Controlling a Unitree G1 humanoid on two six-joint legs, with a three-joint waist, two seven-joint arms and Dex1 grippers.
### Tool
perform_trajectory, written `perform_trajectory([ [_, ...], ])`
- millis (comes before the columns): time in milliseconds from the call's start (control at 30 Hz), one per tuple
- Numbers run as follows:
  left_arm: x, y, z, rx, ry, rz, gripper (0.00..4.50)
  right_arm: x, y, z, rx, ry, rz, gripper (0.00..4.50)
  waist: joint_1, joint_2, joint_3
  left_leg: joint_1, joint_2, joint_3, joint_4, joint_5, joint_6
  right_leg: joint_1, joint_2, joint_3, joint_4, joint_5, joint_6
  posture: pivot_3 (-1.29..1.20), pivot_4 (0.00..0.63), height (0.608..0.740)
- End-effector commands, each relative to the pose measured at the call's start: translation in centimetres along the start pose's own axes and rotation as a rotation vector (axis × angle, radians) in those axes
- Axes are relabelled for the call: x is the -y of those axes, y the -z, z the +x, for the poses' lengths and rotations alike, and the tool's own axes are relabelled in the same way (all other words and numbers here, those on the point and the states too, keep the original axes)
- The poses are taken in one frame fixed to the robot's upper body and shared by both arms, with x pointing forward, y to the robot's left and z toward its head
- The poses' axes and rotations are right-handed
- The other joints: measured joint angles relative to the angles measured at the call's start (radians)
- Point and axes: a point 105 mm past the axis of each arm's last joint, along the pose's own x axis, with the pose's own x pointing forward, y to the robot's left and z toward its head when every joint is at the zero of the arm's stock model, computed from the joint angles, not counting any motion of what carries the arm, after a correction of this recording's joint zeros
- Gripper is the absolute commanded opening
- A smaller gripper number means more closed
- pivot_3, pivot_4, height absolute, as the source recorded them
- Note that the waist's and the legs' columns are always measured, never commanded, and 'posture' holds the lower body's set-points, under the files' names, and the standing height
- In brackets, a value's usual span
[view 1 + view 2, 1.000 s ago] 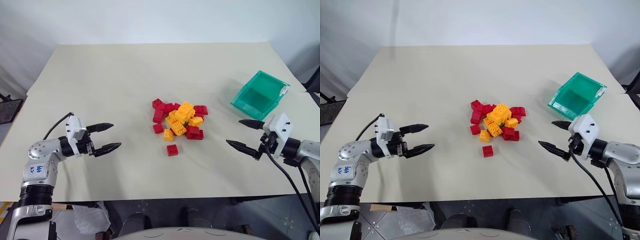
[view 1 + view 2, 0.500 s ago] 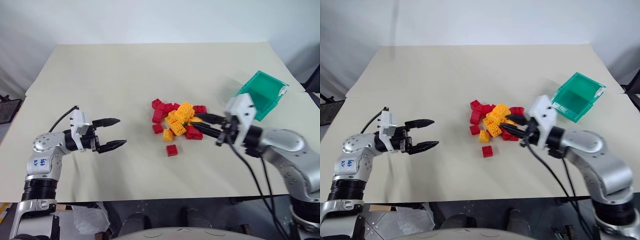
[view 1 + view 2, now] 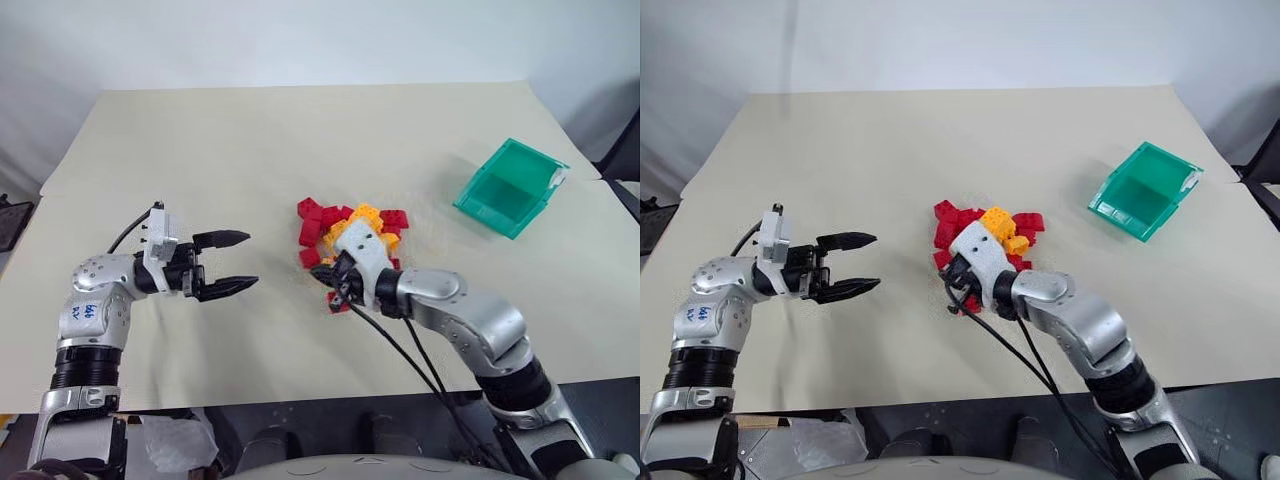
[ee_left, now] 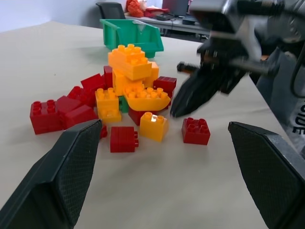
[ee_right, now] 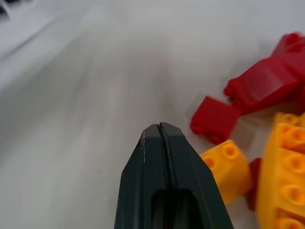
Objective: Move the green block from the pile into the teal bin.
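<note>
Plastic green block (image 4: pixel 123 103) lies low inside the pile (image 3: pixel 372 218), off to the side of the right tool (image 3: pixel 331 281) and back from its tip.
The right tool is closed flat and empty at the pile's edge; the left tool (image 3: pixel 251 260) stands open, well apart. The block is probably light, stiff and a little slippery, so pinching its two flat sides seems best. The teal bin (image 3: pixel 487 215), well apart on the right tool's wrist side, looks empty.
</note>
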Motion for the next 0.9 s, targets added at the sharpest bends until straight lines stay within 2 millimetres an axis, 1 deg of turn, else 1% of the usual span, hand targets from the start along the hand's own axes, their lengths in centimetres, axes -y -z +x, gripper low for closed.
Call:
perform_trajectory([
  [33, 0.0, -1.0, 0.0, 0.021, 0.018, 0.023, 4.50, 1.8, -1.4, 0.8, 0.047, 0.081, -0.037, 0.02, -0.005, 0.000, 0.000, 0.000, 0.000, 0.000, 0.000, 0.000, 0.000, 0.000, 0.000, 0.000, 0.000, 0.000, 0.000, 0.00, 0.150, 0.740],
  [133, 0.1, -1.0, 0.0, 0.022, 0.020, 0.025, 4.50, 3.6, -1.7, 0.6, 0.065, 0.148, -0.042, 0.02, -0.009, 0.000, 0.000, 0.000, 0.000, 0.001, 0.000, 0.000, 0.000, 0.000, 0.000, 0.000, 0.000, 0.000, 0.000, 0.00, 0.150, 0.740],
  [200, 0.1, -1.0, 0.0, 0.025, 0.021, 0.026, 4.50, 5.3, -1.7, 0.1, 0.074, 0.209, -0.047, 0.02, -0.014, 0.000, 0.000, 0.000, 0.000, 0.001, 0.000, 0.000, -0.001, 0.000, 0.000, 0.000, 0.000, 0.000, 0.000, 0.00, 0.150, 0.740],
  [267, 0.2, -1.0, -0.1, 0.025, 0.022, 0.027, 4.50, 6.4, -1.7, -0.3, 0.084, 0.251, -0.047, 0.02, -0.018, 0.000, 0.000, 0.000, 0.000, 0.002, 0.000, 0.000, -0.001, 0.000, 0.000, 0.000, 0.000, 0.000, 0.000, 0.00, 0.150, 0.740],
  [300, 0.2, -1.0, -0.1, 0.025, 0.022, 0.027, 4.50, 7.5, -1.7, -0.7, 0.085, 0.289, -0.045, 0.02, -0.019, 0.000, 0.000, 0.000, 0.000, 0.002, -0.001, 0.000, -0.001, 0.000, 0.000, 0.000, 0.000, 0.000, 0.000, 0.00, 0.150, 0.740],
  [367, 0.2, -0.9, 0.0, 0.028, 0.023, 0.028, 4.50, 10.4, -1.3, -2.0, 0.067, 0.390, -0.048, 0.02, -0.019, 0.000, 0.000, 0.000, 0.000, 0.003, -0.001, 0.000, -0.001, 0.000, 0.000, 0.000, 0.000, 0.000, 0.000, 0.00, 0.150, 0.740],
  [400, 0.2, -0.9, 0.1, 0.030, 0.023, 0.027, 4.50, 11.5, -1.0, -2.6, 0.053, 0.429, -0.052, 0.02, -0.018, 0.000, 0.000, 0.000, 0.000, 0.004, -0.001, 0.000, -0.001, 0.000, 0.000, 0.000, 0.000, 0.000, 0.000, 0.00, 0.150, 0.740],
  [533, 0.2, -0.7, 0.3, 0.033, 0.023, 0.024, 4.50, 13.6, 0.2, -4.1, 0.000, 0.501, -0.079, 0.02, -0.020, 0.000, 0.000, 0.000, 0.000, 0.005, 0.000, 0.000, -0.001, 0.000, 0.000, 0.000, 0.000, 0.000, 0.000, 0.00, 0.150, 0.740],
  [633, 0.2, -0.7, 0.3, 0.036, 0.023, 0.022, 4.50, 14.1, 0.1, -4.7, -0.006, 0.509, -0.107, 0.02, -0.022, 0.000, 0.000, 0.000, 0.001, 0.006, -0.001, 0.000, -0.001, 0.000, 0.000, 0.000, 0.000, 0.000, 0.000, 0.00, 0.150, 0.740],
  [700, 0.1, -0.7, 0.4, 0.040, 0.021, 0.022, 4.50, 13.1, -1.4, -4.9, 0.043, 0.449, -0.107, 0.02, -0.021, 0.000, 0.000, 0.000, 0.001, 0.006, -0.001, 0.001, -0.001, 0.000, 0.000, 0.001, 0.000, 0.000, 0.000, 0.00, 0.150, 0.740],
  [767, 0.1, -0.6, 0.5, 0.043, 0.020, 0.021, 4.50, 11.3, -2.9, -5.0, 0.087, 0.361, -0.118, 0.02, -0.020, 0.000, 0.000, 0.000, 0.001, 0.006, -0.001, 0.001, -0.001, 0.000, 0.000, 0.001, 0.000, 0.000, 0.000, 0.00, 0.150, 0.740],
  [833, 0.1, -0.6, 0.5, 0.046, 0.019, 0.021, 4.50, 10.2, -3.3, -5.2, 0.098, 0.309, -0.130, 0.02, -0.020, 0.000, 0.000, 0.000, 0.001, 0.004, -0.001, 0.001, -0.001, 0.000, 0.001, 0.001, 0.000, 0.000, 0.000, 0.00, 0.150, 0.740],
  [900, 0.1, -0.6, 0.6, 0.049, 0.019, 0.022, 4.50, 10.1, -3.6, -5.4, 0.100, 0.303, -0.140, 0.02, -0.019, 0.000, 0.000, 0.000, 0.001, 0.003, -0.001, 0.001, -0.001, 0.000, 0.001, 0.001, 0.000, 0.000, 0.000, 0.00, 0.150, 0.740],
])
